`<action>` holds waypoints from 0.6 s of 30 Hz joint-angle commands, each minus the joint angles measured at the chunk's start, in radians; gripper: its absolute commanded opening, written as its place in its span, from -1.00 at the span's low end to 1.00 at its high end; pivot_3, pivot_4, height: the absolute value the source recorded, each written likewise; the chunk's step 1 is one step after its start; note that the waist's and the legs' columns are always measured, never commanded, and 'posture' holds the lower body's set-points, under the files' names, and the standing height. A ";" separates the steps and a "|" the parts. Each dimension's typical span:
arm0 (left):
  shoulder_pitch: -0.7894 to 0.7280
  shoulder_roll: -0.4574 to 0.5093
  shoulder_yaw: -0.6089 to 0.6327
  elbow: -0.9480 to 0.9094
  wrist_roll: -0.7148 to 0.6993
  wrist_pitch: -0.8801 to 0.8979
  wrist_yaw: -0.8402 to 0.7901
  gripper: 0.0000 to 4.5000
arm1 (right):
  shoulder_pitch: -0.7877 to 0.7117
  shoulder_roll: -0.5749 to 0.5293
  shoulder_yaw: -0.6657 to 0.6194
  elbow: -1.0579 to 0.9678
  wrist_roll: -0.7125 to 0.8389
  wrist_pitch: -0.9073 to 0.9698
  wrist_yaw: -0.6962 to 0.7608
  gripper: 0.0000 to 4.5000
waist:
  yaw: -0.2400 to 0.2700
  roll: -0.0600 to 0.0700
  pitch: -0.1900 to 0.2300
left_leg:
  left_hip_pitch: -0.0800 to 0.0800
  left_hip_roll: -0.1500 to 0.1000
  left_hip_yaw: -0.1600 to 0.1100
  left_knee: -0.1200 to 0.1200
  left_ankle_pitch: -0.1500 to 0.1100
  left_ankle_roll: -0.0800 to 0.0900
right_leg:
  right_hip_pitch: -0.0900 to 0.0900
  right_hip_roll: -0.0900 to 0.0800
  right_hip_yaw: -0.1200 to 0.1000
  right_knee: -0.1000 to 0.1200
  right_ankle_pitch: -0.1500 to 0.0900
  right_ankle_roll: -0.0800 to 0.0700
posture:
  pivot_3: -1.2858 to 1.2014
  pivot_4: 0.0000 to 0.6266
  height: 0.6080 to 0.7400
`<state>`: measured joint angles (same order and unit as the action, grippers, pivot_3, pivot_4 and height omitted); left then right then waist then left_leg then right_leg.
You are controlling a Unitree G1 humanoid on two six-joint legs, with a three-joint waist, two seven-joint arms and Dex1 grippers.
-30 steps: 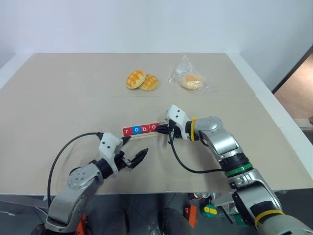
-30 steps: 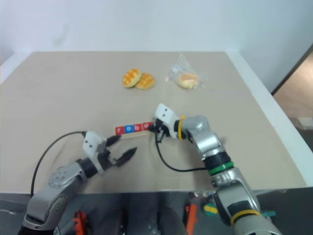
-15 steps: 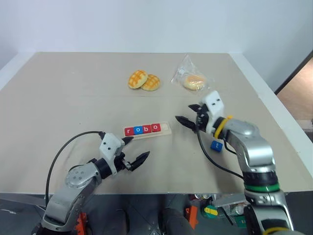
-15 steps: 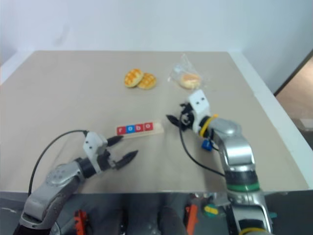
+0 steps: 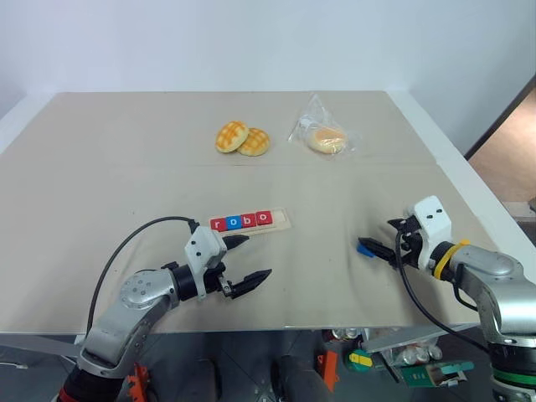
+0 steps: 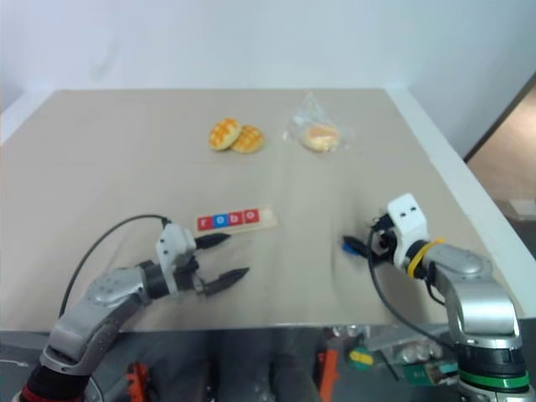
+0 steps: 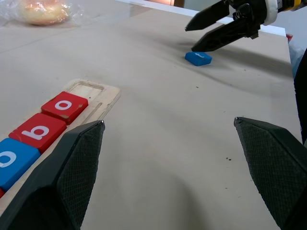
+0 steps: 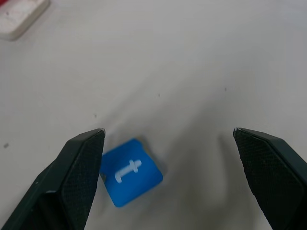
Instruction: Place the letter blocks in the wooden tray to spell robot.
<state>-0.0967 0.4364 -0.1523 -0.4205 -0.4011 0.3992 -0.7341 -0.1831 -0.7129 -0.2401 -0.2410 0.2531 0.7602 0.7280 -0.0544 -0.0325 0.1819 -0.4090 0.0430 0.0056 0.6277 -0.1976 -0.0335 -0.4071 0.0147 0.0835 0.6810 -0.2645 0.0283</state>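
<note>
Beside right hand (image 5: 376,248), flat blue tile (image 5: 365,249) (square)

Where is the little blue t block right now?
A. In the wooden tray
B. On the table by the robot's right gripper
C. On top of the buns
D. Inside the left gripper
B: the blue t block lies flat on the table, just in front of the open right gripper, apart from the wooden tray.

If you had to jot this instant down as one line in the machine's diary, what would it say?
tray: r-o-b-o seated, last slot bare | blue t block: loose on table | right pincer: open above it | left pincer: open, idle
</note>
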 commanded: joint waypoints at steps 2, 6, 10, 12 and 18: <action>-0.017 -0.004 -0.002 -0.010 -0.009 -0.035 -0.026 1.00 | 0.011 -0.036 -0.010 0.001 0.028 -0.040 0.039 0.97 | 0.001 0.000 0.000 | 0.000 0.000 0.000 0.000 0.000 0.000 | 0.000 0.000 0.000 0.000 0.000 0.000 | 0.03 -0.52 1.00; -0.029 0.008 -0.013 -0.004 -0.002 -0.046 -0.058 1.00 | 0.021 -0.073 0.012 0.031 0.025 -0.087 0.089 0.97 | 0.004 0.000 0.000 | 0.000 -0.001 0.000 0.000 0.000 0.000 | 0.000 -0.001 0.000 0.000 0.000 0.001 | 0.03 -0.52 1.00; -0.028 0.010 -0.016 0.000 0.002 -0.051 -0.066 1.00 | 0.029 -0.116 0.039 0.072 0.018 -0.136 0.141 0.97 | 0.005 0.000 0.000 | 0.000 -0.001 0.000 0.001 0.000 0.000 | 0.000 -0.001 0.000 0.000 0.000 0.001 | 0.03 -0.52 1.00; -0.026 0.010 -0.015 -0.001 0.004 -0.051 -0.067 1.00 | 0.030 -0.131 0.051 0.085 0.014 -0.156 0.159 0.97 | 0.005 0.000 0.000 | 0.000 -0.001 0.000 0.000 0.000 0.000 | 0.000 -0.001 0.000 0.000 0.000 0.001 | 0.03 -0.52 1.00; -0.010 0.005 -0.014 -0.008 0.000 -0.042 -0.059 1.00 | 0.034 -0.138 0.072 0.133 0.000 -0.233 0.178 0.97 | 0.005 0.000 0.000 | 0.000 0.000 0.000 0.000 0.000 0.000 | 0.000 -0.001 0.000 0.000 0.000 0.001 | 0.03 -0.52 1.00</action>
<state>-0.1114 0.4444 -0.1642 -0.4084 -0.3943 0.3686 -0.7937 -0.1501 -0.8354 -0.1575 -0.1117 0.2540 0.5605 0.8987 -0.0495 -0.0325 0.1819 -0.4090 0.0425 0.0057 0.6281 -0.1979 -0.0332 -0.4069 0.0141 0.0836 0.6810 -0.2648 0.0290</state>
